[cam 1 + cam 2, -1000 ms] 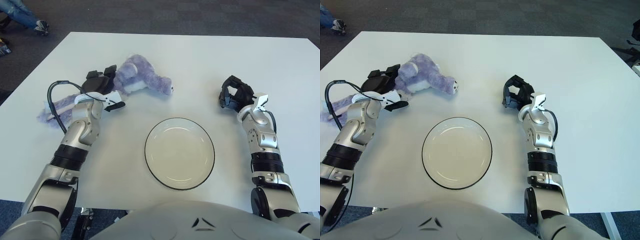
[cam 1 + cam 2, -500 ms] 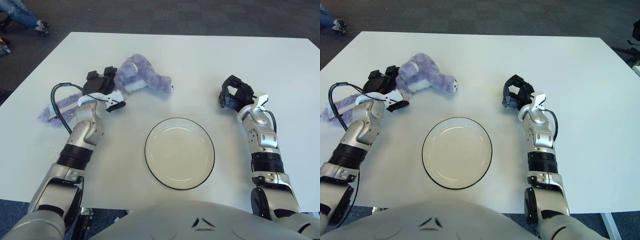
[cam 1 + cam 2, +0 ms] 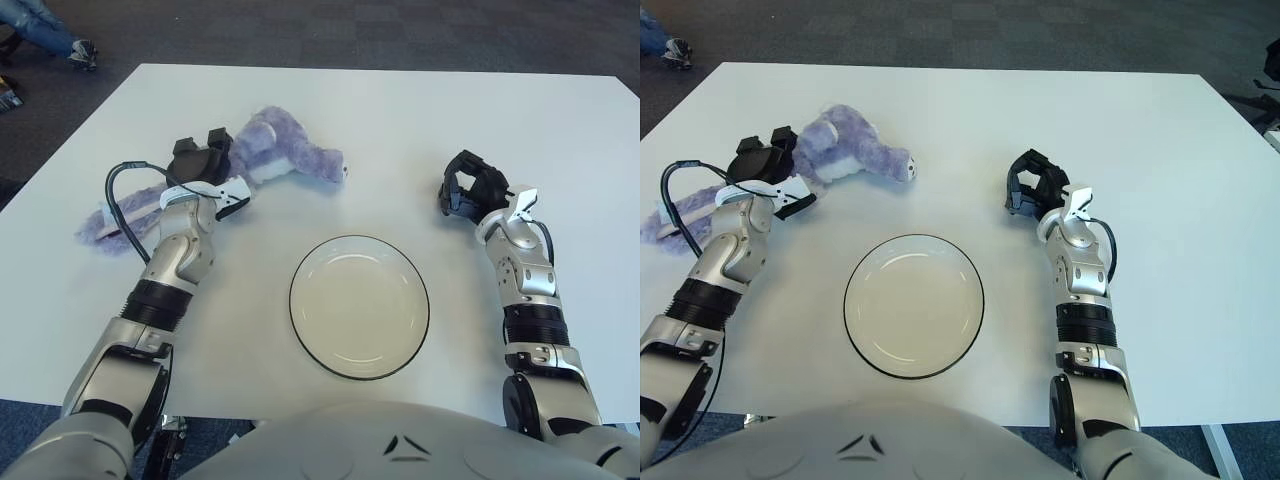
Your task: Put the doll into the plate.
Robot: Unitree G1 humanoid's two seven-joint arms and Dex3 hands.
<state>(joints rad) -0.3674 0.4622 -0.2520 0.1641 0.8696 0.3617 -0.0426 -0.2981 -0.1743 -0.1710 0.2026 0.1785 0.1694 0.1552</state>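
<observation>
— Where biggest comes first: wide white square table [image 3: 400,120], taking up most of both views, dark carpet floor [image 3: 350,30] around its far edge.

— And on it?

— Fluffy purple plush doll [image 3: 285,155] lying on its side at far left, well apart from the plate, long limp limb trailing toward the left edge. Not in the plate yet.

— Next down?

— Round pale plate with a dark rim [image 3: 359,306], flat near the front middle, nothing in it.

— Hands?

— Left hand [image 3: 200,165] at the doll's near-left side, dark fingers [image 3: 768,148] pressed against the plush body; cannot tell whether closed around the fabric or only touching. White tab sticking out toward the plate. Black cable [image 3: 125,200] looping off the left wrist, crossing over the doll's limb.

— Other side?

— Right hand [image 3: 470,188] showing right of the plate, well apart from the doll, black fingers curled inward on nothing.

— Anything smaller?

— Blue-clad leg and shoe [image 3: 50,35] at the far-left corner, off the table.
</observation>
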